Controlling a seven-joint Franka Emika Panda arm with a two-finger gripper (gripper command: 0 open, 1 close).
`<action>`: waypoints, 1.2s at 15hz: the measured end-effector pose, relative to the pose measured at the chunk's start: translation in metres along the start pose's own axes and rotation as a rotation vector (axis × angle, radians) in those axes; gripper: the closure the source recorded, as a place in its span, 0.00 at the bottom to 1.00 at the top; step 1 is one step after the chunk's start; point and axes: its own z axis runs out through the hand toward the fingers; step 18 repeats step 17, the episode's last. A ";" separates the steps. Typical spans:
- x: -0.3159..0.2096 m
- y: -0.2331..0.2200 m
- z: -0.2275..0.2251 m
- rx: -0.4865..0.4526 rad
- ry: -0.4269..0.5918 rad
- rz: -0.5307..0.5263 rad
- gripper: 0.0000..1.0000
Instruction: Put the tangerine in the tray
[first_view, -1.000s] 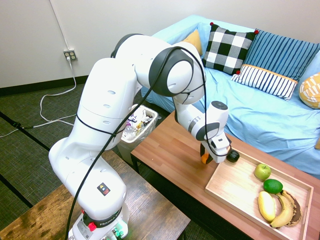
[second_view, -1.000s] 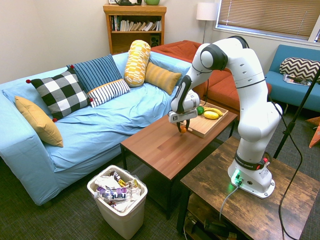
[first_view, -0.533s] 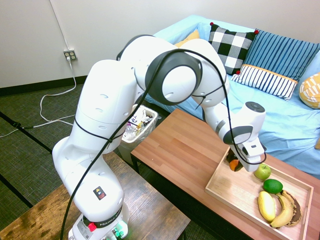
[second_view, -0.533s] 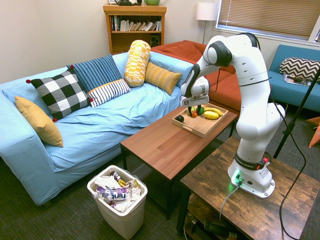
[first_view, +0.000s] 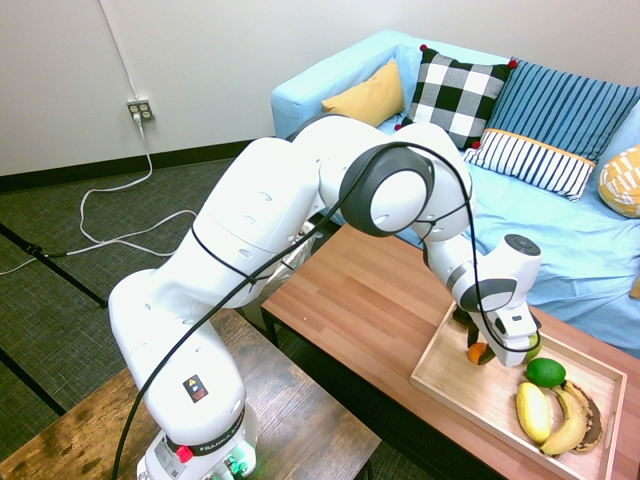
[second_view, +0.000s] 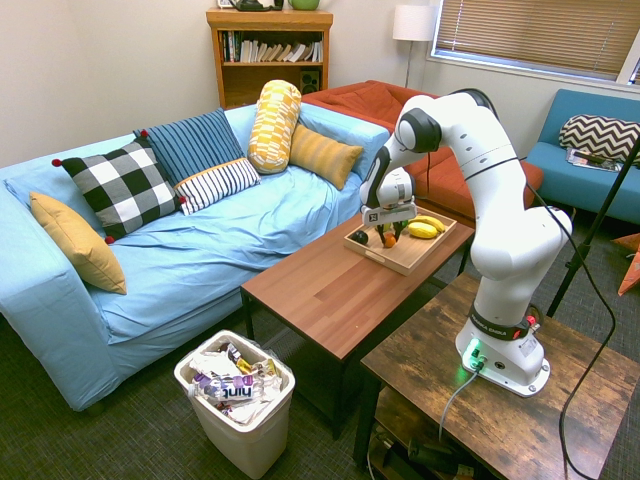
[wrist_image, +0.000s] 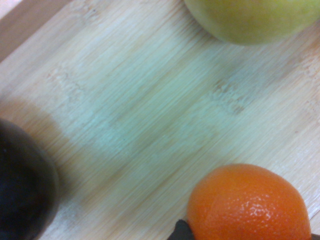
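Gripper (first_view: 484, 352): low over the near end of the tray, fingers pinching the tangerine (first_view: 479, 352).

Tangerine: held above the tray floor, just beside the green apple (first_view: 534, 347); whether it touches the wood cannot be told.

Tray (first_view: 470, 385): light wood, on the red-brown coffee table (first_view: 370, 290). Contents: green apple, lime (first_view: 546, 372), two bananas (first_view: 552, 416), one yellow and one browned, grouped toward the far end.

Wrist view: tangerine (wrist_image: 250, 206) close over bare tray boards (wrist_image: 150, 110), the apple's yellow-green curve (wrist_image: 250, 17) at one edge, a dark rounded object (wrist_image: 22, 190) at another. Second exterior view shows a dark avocado (second_view: 360, 237) at the tray's (second_view: 400, 257) sofa-side corner.

Arm: reaches forward over the table, forearm angled down, wrist bent, gripper (second_view: 388, 238) pointing downward.
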 end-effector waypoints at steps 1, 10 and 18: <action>0.000 0.000 0.000 0.000 -0.001 -0.005 0.00; 0.008 0.000 -0.011 0.016 0.001 -0.038 0.00; 0.020 0.008 -0.078 0.063 0.003 -0.035 0.00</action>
